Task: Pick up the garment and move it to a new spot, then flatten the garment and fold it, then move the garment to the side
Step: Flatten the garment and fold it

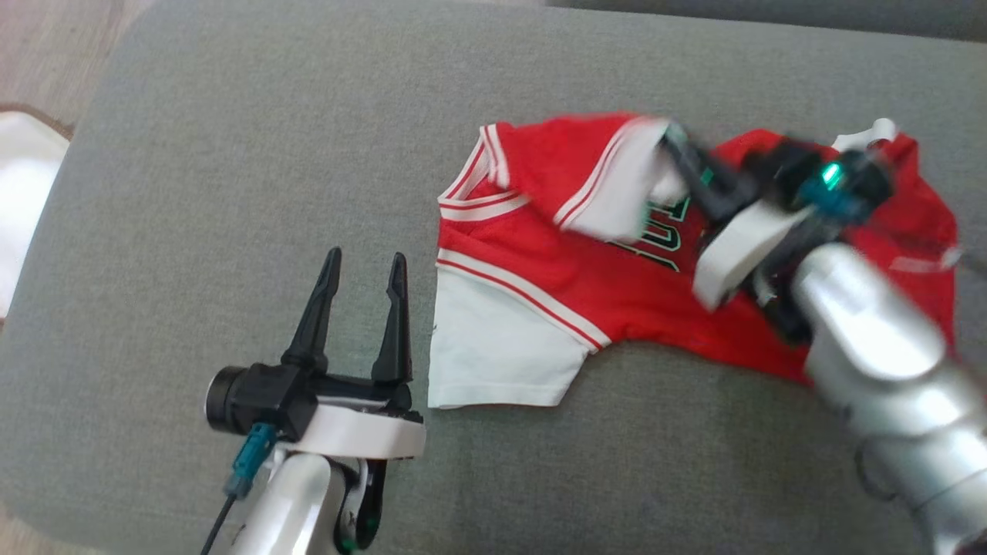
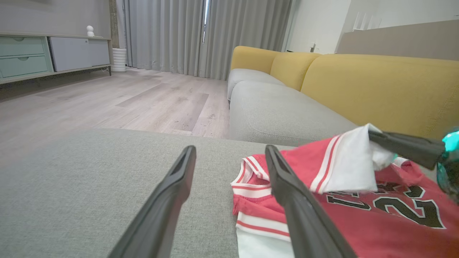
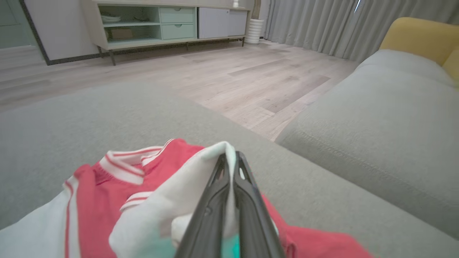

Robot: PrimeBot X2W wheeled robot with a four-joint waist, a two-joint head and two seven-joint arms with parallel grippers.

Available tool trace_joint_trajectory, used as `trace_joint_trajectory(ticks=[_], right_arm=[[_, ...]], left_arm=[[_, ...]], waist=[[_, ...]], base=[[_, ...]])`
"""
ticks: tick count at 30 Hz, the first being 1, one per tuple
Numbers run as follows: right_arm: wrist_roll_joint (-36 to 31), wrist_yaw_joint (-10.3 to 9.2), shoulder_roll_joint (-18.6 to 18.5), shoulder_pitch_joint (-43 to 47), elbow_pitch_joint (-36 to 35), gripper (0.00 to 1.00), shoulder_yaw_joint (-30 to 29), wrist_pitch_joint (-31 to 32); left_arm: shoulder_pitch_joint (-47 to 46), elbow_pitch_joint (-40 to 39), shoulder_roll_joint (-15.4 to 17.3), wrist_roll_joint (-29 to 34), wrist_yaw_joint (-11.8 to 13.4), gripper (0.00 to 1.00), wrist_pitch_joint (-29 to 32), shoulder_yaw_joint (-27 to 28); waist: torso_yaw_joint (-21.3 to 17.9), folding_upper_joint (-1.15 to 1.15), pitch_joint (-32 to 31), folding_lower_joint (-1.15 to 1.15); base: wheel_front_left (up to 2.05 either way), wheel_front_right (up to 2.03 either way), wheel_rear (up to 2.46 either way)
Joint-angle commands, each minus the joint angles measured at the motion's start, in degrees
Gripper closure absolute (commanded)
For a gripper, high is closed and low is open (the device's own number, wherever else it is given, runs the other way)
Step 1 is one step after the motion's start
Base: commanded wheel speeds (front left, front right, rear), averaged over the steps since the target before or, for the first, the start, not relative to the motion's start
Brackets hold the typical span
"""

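Right gripper [image 3: 229, 157] is clamped shut on the white sleeve [image 1: 617, 200] of the red garment [image 1: 540, 254] lying on the grey cushion [image 1: 231, 154], left gripper [image 1: 366, 266] spread wide beside it, and I judge the thin pinch may slip, or drag the body askew, if I lift fast.
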Motion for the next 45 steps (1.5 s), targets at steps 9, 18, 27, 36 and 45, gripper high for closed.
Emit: trace_joint_trajectory(ticks=[9, 18, 27, 36, 45], right_arm=[[1.11, 0.11, -9.98, -16.21, -2.99, 1.0, -2.11, 7.13], [-2.91, 0.11, -15.53, -31.16, 8.59, 1.0, 0.71, 7.29], [-7.87, 0.11, -13.08, -37.85, 22.07, 0.0, 6.12, 3.72], [-5.43, 0.11, -7.62, -38.08, 28.63, 0.0, 4.88, -3.43], [0.82, 0.11, -2.38, -30.34, 21.12, 0.0, -1.36, -8.27]], left_arm=[[-4.84, -2.61, 0.16, -2.68, 0.35, 0.0, -0.46, -2.45], [-8.23, -3.37, 0.16, -5.85, 1.3, 0.0, -0.46, -7.27], [-8.67, -3.5, 0.16, -7.09, 2.8, 0.0, -0.46, -8.6], [-9.0, -2.54, 0.16, -4.72, 2.31, 0.0, -0.46, -5.05], [-7.26, -2.22, 0.16, -1.47, 1.0, 0.0, -0.46, 0.87]], waist=[[5.7, 0.0, 6.04, 0.0], [12.24, 0.0, 9.54, 0.0], [13.39, 0.0, 10.08, 0.0], [6.99, 0.0, 6.95, 0.0], [-2.44, 0.0, 1.99, 0.0]], base=[[0.0, 0.0, 0.0], [0.0, 0.0, 0.0], [0.0, 0.0, 0.0], [0.0, 0.0, 0.0], [0.0, 0.0, 0.0]])
